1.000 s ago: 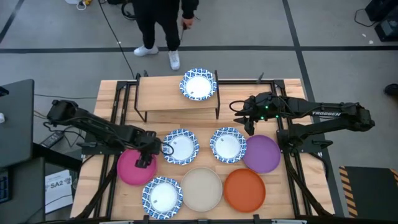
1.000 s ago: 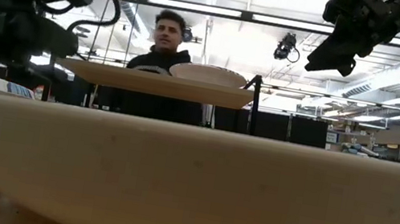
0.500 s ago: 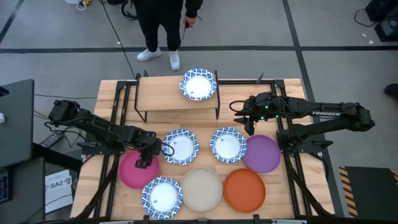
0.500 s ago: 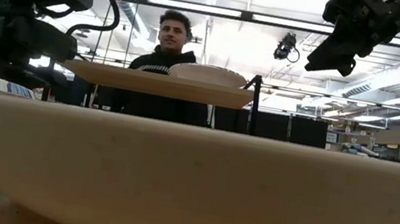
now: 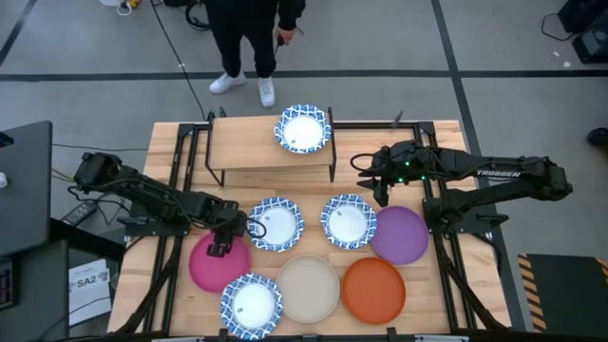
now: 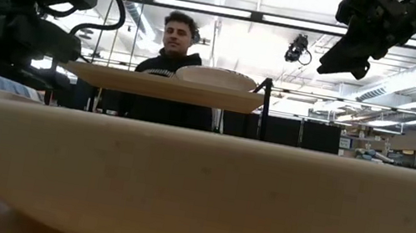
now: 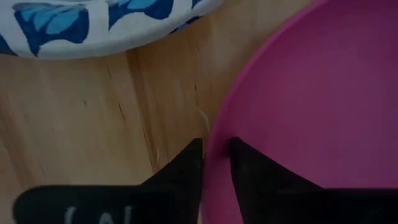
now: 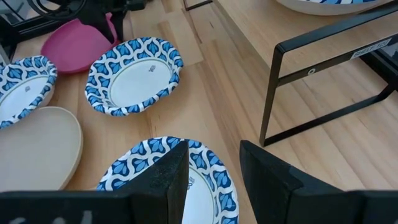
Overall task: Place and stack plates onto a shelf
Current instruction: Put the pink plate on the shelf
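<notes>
The pink plate lies at the table's left, and my left gripper is part open around its rim. A blue-rimmed plate sits on the shelf at the far side. Two blue-rimmed plates and a purple plate lie mid-table. A third blue-rimmed plate, a beige plate and an orange plate lie near the front edge. My right gripper hovers open above the table, beside the purple plate, touching nothing. My left gripper has the pink plate's far rim between its two fingers, one finger outside the plate and the other inside it. The fingers come steeply from above. The plate's near part rests on the table; whether the held edge is raised cannot be told.
A person stands beyond the table's far edge, behind the shelf. Black frame rails run along both sides of the table. The shelf's left half is bare wood. In the low view the beige plate fills the foreground.
My left gripper has partly closed around the pink plate's rim without travelling. The pink plate has slid a little toward the table's right and near edge, and the blue-rimmed plate next to it at the front has shifted toward the near edge.
</notes>
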Robot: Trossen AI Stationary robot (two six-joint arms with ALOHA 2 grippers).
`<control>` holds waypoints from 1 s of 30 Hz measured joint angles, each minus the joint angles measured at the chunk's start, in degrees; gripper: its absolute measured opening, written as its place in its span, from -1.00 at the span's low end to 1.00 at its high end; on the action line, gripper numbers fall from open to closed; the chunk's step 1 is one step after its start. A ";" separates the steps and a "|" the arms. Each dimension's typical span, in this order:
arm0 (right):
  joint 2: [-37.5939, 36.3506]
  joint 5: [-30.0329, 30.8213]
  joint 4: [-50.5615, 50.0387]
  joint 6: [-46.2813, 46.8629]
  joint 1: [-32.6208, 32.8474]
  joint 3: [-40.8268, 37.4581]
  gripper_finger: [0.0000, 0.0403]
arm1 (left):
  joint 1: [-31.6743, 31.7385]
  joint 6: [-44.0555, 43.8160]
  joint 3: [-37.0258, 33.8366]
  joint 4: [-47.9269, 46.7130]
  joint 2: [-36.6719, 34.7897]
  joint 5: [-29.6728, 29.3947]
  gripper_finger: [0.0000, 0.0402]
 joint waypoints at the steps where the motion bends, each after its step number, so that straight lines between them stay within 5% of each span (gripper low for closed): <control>1: 0.00 0.00 0.00 0.00 0.00 0.00 -0.26 | 0.00 0.00 0.00 0.00 0.00 -0.01 -0.63; 30: 0.02 -0.01 0.02 -0.02 -0.02 0.00 -0.26 | 0.00 -1.42 -0.22 -0.68 -4.14 -5.91 -0.76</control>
